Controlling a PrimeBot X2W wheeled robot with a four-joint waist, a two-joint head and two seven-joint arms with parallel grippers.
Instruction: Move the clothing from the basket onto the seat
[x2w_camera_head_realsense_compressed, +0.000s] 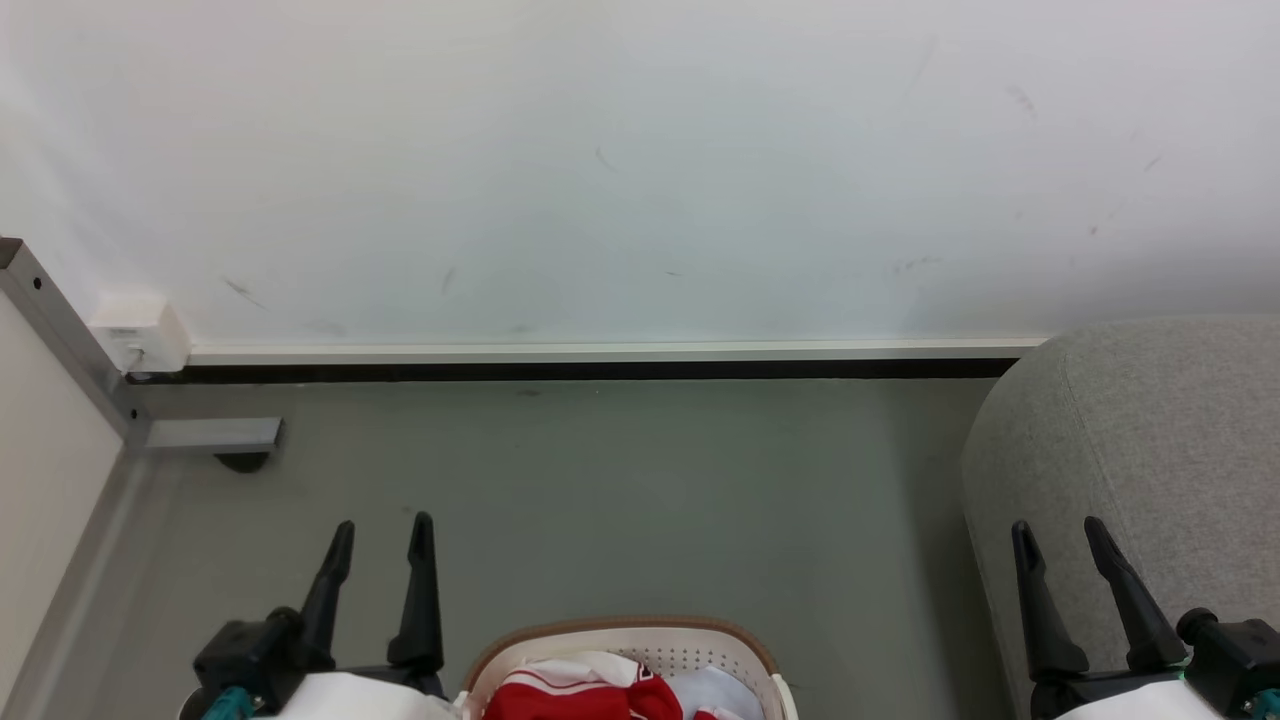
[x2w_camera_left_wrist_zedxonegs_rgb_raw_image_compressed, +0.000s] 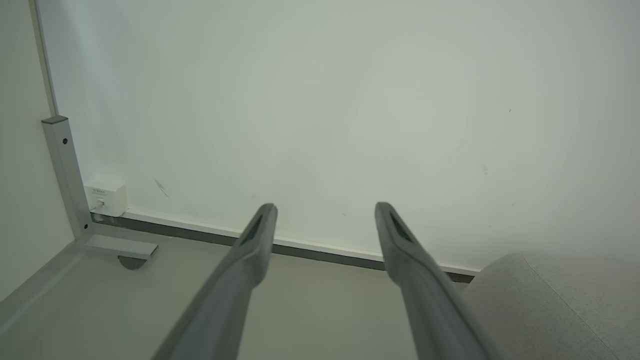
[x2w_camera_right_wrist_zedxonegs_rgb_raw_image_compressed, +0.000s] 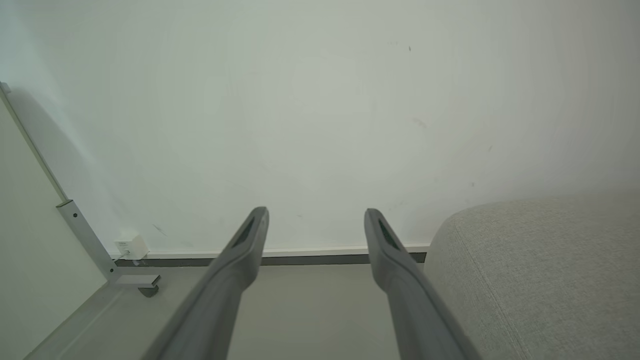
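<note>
The left pincer (x2w_camera_head_realsense_compressed: 383, 522) and the right pincer (x2w_camera_head_realsense_compressed: 1056, 525) are both released, fingers spread and holding nothing, pointing toward the wall above the bare floor (x2w_camera_head_realsense_compressed: 600, 480). The clothing (x2w_camera_head_realsense_compressed: 570, 695) lies in the basket (x2w_camera_head_realsense_compressed: 620, 625), which sits on the floor between the two arms at the bottom edge of the head view. The seat (x2w_camera_head_realsense_compressed: 1150, 450) stands to the right, with the right pincer just in front of its rounded corner.

The step in hand looks like the first reach, since nothing has been lifted out yet. To do it well, the robot would likely need to bend at the waist to bring the whole basket into view. One pincer should then come down from above, clear of the rim, and pinch a raised fold near the middle of the heap, so that the cloth lifts free without dragging the basket along.

By count there are two pincers, one basket and one seat. A red piece with white stripes shows beside some pale cloth, but the number of garments cannot be told, as the frame cuts the heap off.
</note>
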